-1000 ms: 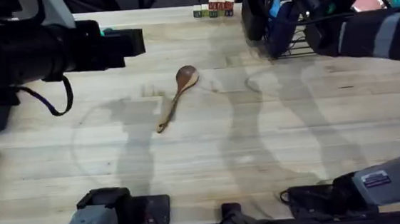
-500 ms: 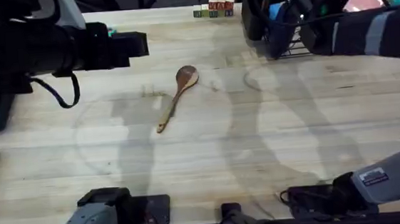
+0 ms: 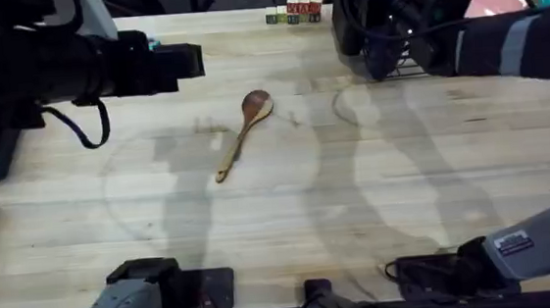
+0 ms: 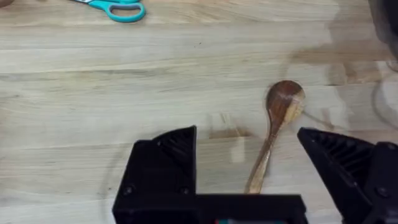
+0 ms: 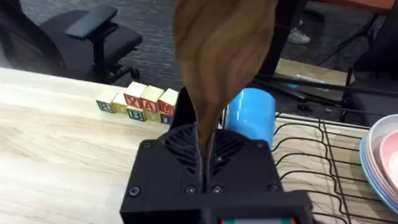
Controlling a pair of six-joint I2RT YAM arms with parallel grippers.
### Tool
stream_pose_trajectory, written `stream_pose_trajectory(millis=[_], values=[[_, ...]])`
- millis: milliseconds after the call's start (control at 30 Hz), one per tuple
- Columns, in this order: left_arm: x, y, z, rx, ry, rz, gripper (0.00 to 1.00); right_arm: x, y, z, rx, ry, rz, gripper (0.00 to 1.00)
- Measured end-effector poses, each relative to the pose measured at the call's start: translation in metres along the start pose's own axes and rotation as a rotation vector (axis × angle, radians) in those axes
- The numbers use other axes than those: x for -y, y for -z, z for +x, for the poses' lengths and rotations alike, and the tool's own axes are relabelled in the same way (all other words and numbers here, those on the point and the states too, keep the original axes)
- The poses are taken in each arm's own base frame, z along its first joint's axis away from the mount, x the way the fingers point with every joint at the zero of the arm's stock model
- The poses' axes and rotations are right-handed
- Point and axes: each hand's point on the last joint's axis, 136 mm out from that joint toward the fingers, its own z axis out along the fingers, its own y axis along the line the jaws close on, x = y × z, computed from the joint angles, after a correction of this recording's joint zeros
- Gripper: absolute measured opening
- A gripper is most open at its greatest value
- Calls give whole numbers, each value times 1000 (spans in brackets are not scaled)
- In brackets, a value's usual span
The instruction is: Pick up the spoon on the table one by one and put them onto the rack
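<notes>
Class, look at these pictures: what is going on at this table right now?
Two robot arms are moving wooden spoons to a rack. The right gripper is shut on one spoon, holding it upright beside the black wire rack at the table's far right. The other spoon lies mid-table, not yet picked up. The left gripper is open and hangs above that spoon's handle. Teal scissors lie farther off.

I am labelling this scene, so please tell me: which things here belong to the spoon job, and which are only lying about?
Belonging to the job:
- spoon on the table
- spoon in the right pincer
- rack
- table
- right pincer

Only lying about:
- teal scissors
- letter blocks
- blue cup
- pink plate
</notes>
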Motion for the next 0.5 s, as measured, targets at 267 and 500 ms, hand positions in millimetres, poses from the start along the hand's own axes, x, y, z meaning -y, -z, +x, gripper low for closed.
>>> stream_pose_trajectory(millis=[267, 500], values=[[0, 0, 0, 0, 0, 0, 996, -1, 0, 10, -41, 2, -3, 84], [0, 0, -5, 20, -2, 0, 996, -4, 0, 9, -37, 15, -9, 343]])
